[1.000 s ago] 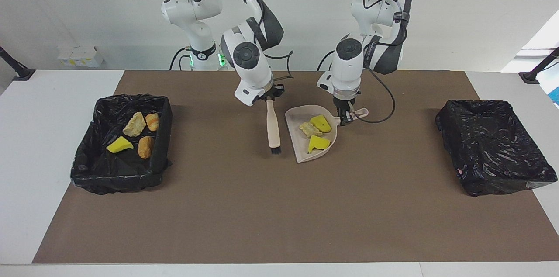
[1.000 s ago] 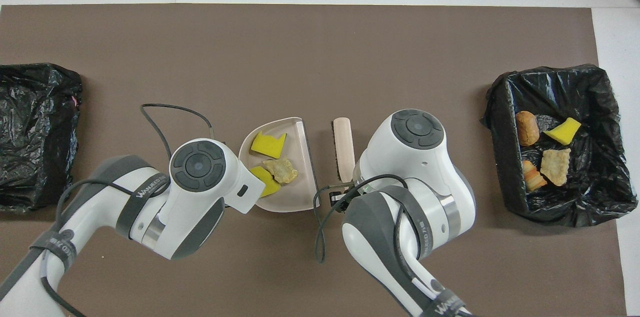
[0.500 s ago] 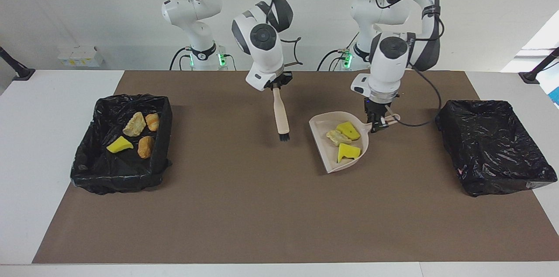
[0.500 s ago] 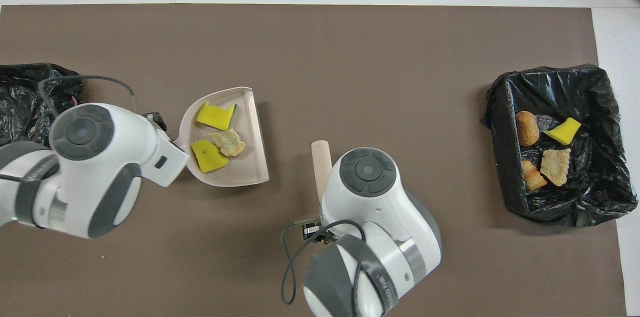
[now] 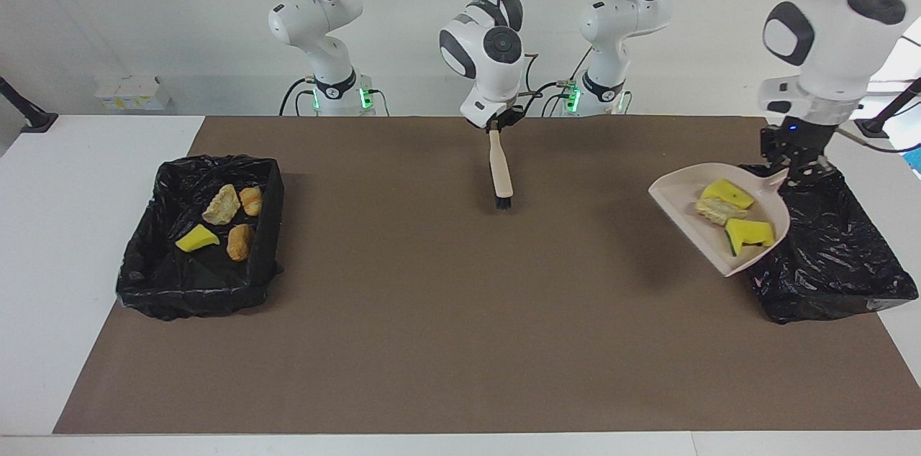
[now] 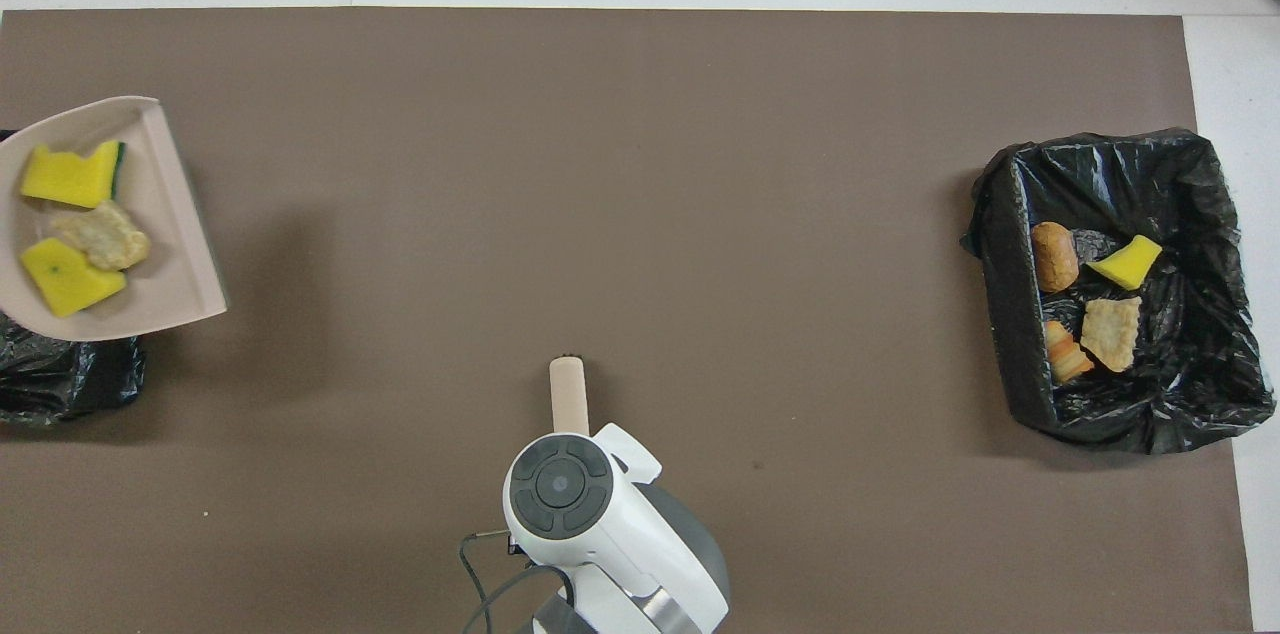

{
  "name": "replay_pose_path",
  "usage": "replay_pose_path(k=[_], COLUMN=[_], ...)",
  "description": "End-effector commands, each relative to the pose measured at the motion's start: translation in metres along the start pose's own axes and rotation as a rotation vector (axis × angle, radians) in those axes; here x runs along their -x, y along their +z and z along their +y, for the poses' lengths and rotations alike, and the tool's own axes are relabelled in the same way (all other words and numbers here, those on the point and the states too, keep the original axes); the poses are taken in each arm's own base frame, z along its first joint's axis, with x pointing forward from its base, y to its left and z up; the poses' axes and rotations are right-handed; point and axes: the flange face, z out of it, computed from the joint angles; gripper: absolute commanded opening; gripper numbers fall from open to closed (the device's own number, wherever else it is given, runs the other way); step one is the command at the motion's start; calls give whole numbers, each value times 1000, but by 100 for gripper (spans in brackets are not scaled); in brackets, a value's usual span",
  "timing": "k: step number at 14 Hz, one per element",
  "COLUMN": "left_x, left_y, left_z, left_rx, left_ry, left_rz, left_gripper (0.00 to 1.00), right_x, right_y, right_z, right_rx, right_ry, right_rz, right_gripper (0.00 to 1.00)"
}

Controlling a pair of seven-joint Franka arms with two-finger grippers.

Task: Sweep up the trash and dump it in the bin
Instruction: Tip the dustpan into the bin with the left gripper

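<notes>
One high camera faces the robots; another looks steeply down; both share the brown mat (image 5: 432,312).

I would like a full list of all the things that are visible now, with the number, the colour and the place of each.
dustpan: one, pale pink, held in the air over the edge of the bin at the left arm's end
scraps in the dustpan: three, two yellow, one tan
bin at the left arm's end: one, black liner, no scraps visible inside
bin at the right arm's end: one, black liner
scraps in that bin: four, one yellow, three tan or orange
brush: one, pale handle, dark bristles, hanging over the mat's middle
mat: one, brown, on the white table
left gripper: shut on the dustpan's handle
right gripper: shut on the brush
</notes>
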Motion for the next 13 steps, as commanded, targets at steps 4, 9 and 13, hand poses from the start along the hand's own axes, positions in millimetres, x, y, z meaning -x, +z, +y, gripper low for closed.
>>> replay_pose_path(k=[4,9,13], left_x=[86,97,91], left_y=[-2,16,43], left_z=[-51,-69,-74], left_rx=[-15,-77,-54], left_ry=[148,228,316], left_rz=[-200,-504,-720], left_gripper=[0,0,0], right_x=[-8,-38,-72], right_y=[-23,-112,-190], right_z=[-1,34,105], right_rx=[1,87,136], right_ry=[15,-87,-215], right_rz=[23,81,137], right_gripper=[100,100,100])
